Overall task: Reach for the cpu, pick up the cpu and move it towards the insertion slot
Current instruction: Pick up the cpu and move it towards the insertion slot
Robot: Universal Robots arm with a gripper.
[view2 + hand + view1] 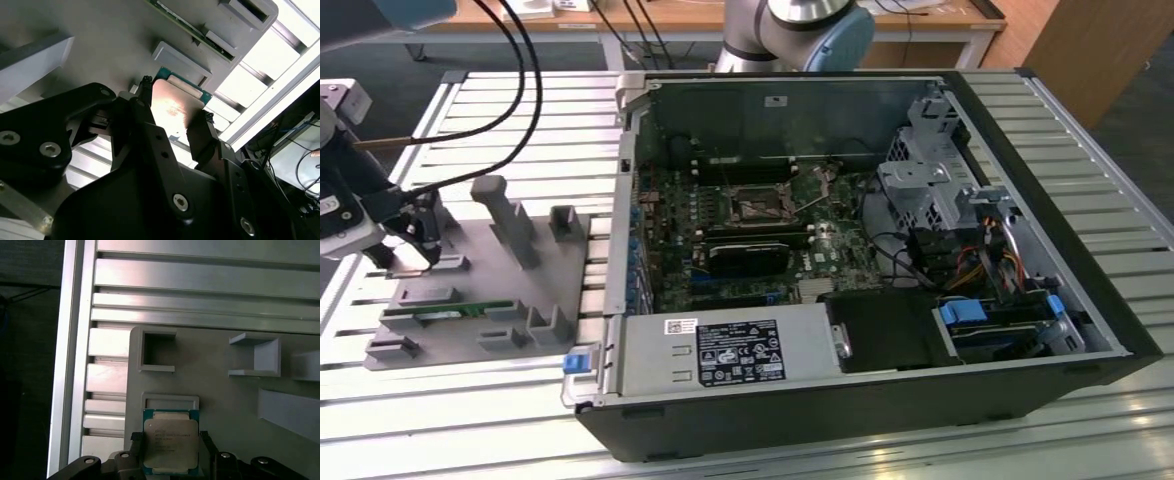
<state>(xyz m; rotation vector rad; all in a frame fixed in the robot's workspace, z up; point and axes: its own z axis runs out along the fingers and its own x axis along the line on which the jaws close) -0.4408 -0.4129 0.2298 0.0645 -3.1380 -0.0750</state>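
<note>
The gripper (403, 245) is hovering low over the grey fixture tray (467, 275) at the exterior view's left, and its jaws are clamping the cpu (170, 447) from two opposite edges, one dark finger (135, 440) pressing on each side. The chip is hanging clear of its shallow pocket on the tray. Around it, a tall grey post (500, 215) and shorter brackets are standing on the tray, and the green memory stick (434, 314) is lying along the tray's near side. The insertion slot (758, 206) is waiting well apart to the right, deep inside the open computer case (854, 415), with the case's left wall lying between. The first wrist view is showing the chip's printed silver top and the slatted bench (200, 280); the second wrist view is catching glare on that cpu (175, 107) and the gripper (172, 122) linkages.
</note>
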